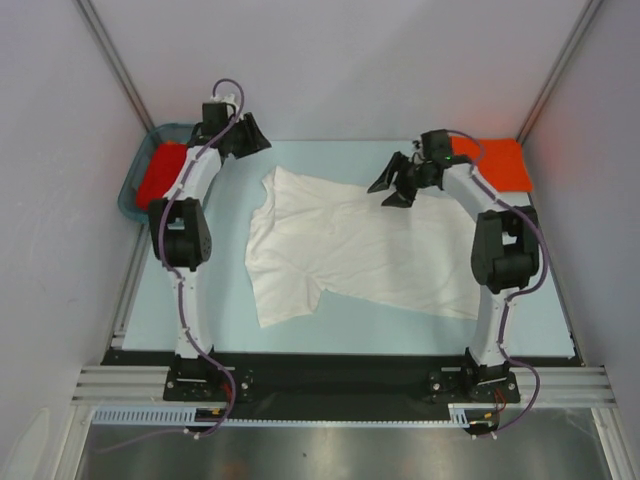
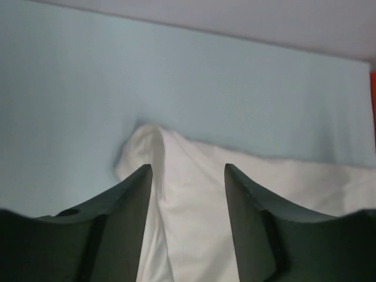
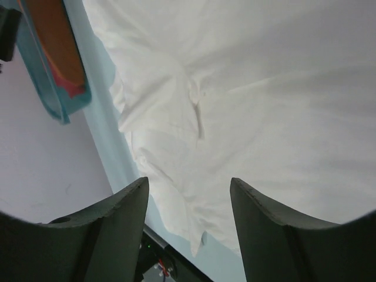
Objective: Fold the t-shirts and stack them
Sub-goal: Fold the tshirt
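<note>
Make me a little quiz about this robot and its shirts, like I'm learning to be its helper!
1. True or false: the white shirt lies spread out on the table, not yet folded.
2. Pick one: the basket with an orange shirt in it sits at the table's A) far left corner, B) near right corner, C) middle.
3. Fill in the blank: both arms' jaws are ____ and hold nothing.

Key: 1 true; 2 A; 3 open.
</note>
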You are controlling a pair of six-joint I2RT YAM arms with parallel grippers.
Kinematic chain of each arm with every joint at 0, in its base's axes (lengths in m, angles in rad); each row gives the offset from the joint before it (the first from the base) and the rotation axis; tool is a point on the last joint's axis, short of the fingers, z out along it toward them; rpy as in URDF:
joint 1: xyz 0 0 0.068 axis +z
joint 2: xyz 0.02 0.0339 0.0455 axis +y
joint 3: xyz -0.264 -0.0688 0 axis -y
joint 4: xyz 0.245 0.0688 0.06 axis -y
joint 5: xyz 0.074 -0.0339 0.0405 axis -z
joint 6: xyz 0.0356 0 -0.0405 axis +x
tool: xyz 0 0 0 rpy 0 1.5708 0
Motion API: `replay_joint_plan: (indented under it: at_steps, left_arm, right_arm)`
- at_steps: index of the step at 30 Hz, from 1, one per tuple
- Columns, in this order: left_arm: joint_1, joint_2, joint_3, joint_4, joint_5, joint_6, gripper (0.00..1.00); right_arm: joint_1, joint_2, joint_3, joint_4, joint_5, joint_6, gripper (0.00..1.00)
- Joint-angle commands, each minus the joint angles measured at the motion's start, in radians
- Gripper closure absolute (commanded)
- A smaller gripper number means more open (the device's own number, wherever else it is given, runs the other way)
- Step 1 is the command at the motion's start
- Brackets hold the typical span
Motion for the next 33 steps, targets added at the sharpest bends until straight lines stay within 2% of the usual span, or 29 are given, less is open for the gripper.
replay_joint_plan:
  at_steps: [1,3,6,8,16,22,26,29,33]
  left_arm:
    - [-0.011,0.17,0.205,-0.03,-0.029,-0.026,0.48]
    - [-0.017,0.206,0.236,0.023,0.003,-0.081,0.49]
    - [-0.02,0.229,0.228,0.067,0.015,-0.133,0.42]
    - [-0.033,0.221,0.212,0.081,0.002,-0.135,0.41]
    - [-0.056,0.247,0.195,0.051,-0.078,-0.164,0.5]
    - [-0.062,0.266,0.195,0.038,-0.139,-0.197,0.47]
    - [-0.065,0.29,0.224,0.039,-0.132,-0.223,0.47]
    - [-0.065,0.302,0.228,0.041,-0.113,-0.232,0.52]
    - [-0.066,0.307,0.219,0.024,-0.121,-0.236,0.54]
  right_arm:
    - [-0.098,-0.075,-0.008,-0.033,0.013,-0.076,0.36]
    - [-0.123,-0.088,-0.025,-0.031,0.003,-0.095,0.36]
    - [-0.186,-0.12,-0.065,-0.034,0.004,-0.112,0.36]
    - [-0.245,-0.135,-0.089,-0.031,-0.004,-0.117,0.36]
    - [-0.397,-0.169,-0.114,-0.028,-0.021,-0.145,0.36]
    - [-0.517,-0.2,-0.119,-0.031,-0.016,-0.16,0.36]
    - [-0.555,-0.204,-0.134,-0.027,-0.018,-0.16,0.36]
    - [-0.569,-0.212,-0.143,-0.023,-0.016,-0.165,0.36]
    - [-0.588,-0.217,-0.151,-0.022,-0.01,-0.168,0.36]
